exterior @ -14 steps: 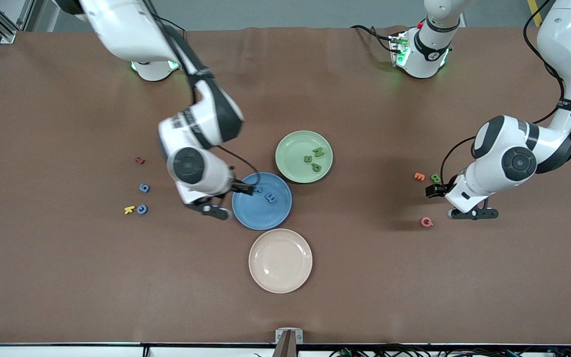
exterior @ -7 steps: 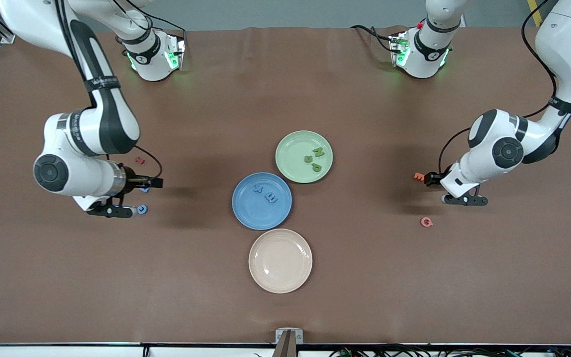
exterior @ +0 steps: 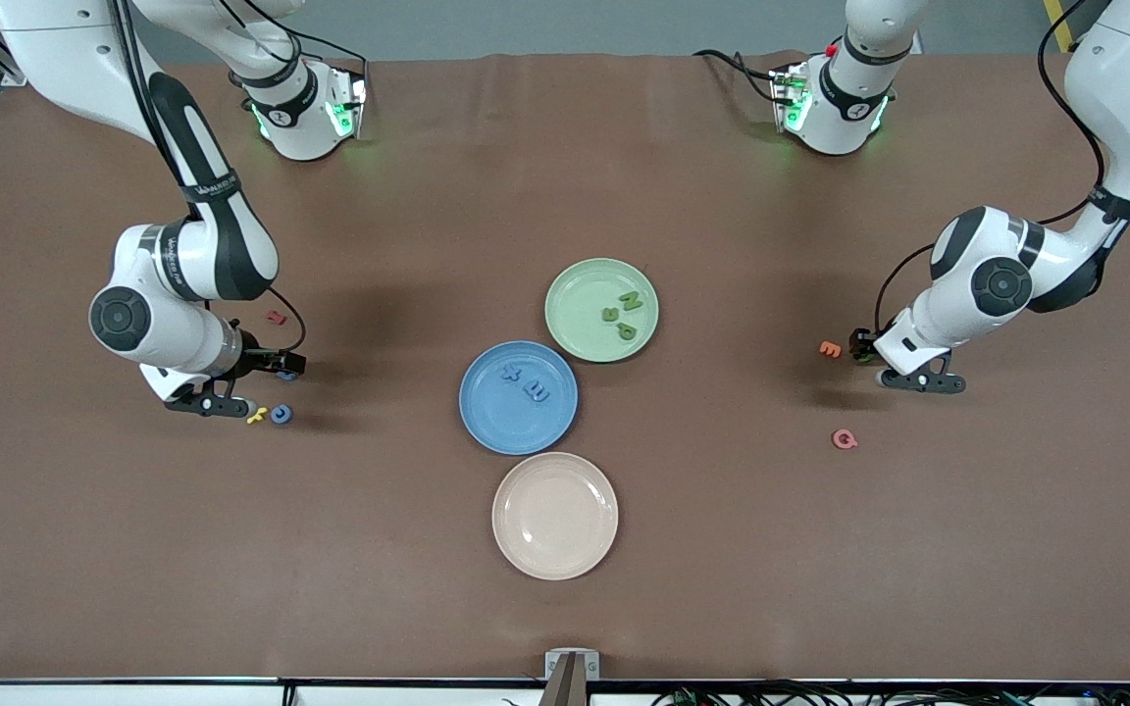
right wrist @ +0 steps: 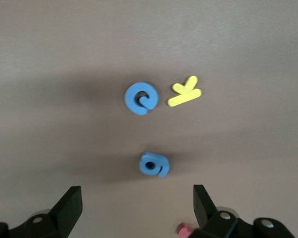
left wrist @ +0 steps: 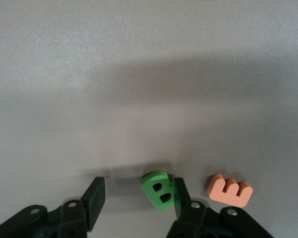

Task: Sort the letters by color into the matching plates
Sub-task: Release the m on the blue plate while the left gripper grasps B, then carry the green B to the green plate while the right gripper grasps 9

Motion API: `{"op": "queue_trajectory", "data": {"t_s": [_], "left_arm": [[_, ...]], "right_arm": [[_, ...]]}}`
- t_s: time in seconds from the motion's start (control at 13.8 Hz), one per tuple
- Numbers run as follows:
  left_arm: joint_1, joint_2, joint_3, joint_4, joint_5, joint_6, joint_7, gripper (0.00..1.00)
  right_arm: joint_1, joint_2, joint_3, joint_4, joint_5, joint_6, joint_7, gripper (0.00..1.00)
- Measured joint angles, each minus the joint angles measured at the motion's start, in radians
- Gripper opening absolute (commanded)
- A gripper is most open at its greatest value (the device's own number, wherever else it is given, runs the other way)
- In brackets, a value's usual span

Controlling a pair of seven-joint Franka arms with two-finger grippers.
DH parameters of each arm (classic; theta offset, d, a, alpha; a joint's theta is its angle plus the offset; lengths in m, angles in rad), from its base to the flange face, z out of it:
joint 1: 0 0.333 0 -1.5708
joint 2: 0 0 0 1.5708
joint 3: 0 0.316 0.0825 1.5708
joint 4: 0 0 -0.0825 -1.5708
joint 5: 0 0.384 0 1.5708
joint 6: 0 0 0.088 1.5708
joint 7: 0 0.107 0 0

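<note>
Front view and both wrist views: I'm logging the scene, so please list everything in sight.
blue plate: one, blue, mid-table, holds two blue letters.
green plate: one, pale green, holds three green letters.
beige plate: one, nearest the camera.
loose blue letters: two, right arm's end.
yellow letter: one, beside them.
red letter: one, nearby.
green B: one, left arm's end.
orange E: one, beside it.
pink letter: one.
right gripper: open, low over a blue letter.
left gripper: closing around green B.

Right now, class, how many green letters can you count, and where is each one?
4. Three green letters lie in the pale green plate. The fourth, a green B, sits on the table between the left gripper fingers, beside an orange E.
</note>
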Motion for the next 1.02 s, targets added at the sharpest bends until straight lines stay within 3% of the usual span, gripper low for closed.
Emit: {"op": "queue_trajectory", "data": {"t_s": [0.29, 0.51, 0.65, 0.8, 1.02], "left_arm": [[0.000, 0.000, -0.017, -0.006, 0.000, 0.000, -0.014, 0.62], [0.000, 0.000, -0.023, -0.015, 0.000, 0.000, -0.022, 0.51], [0.000, 0.000, -0.023, -0.020, 0.000, 0.000, -0.023, 0.49], [0.000, 0.000, -0.023, -0.023, 0.000, 0.001, -0.023, 0.42], [0.000, 0.000, -0.023, -0.023, 0.000, 0.005, -0.023, 0.21]], "right_arm": [[-0.027, 0.008, 0.000, -0.022, -0.028, 0.028, -0.001, 0.86], [-0.027, 0.031, 0.004, -0.028, -0.029, 0.066, -0.001, 0.77], [-0.027, 0.055, 0.005, -0.029, -0.030, 0.095, -0.001, 0.75], [-0.027, 0.074, 0.005, -0.029, -0.030, 0.117, -0.001, 0.74], [-0.027, 0.095, 0.006, -0.030, -0.030, 0.139, -0.001, 0.71]]}}
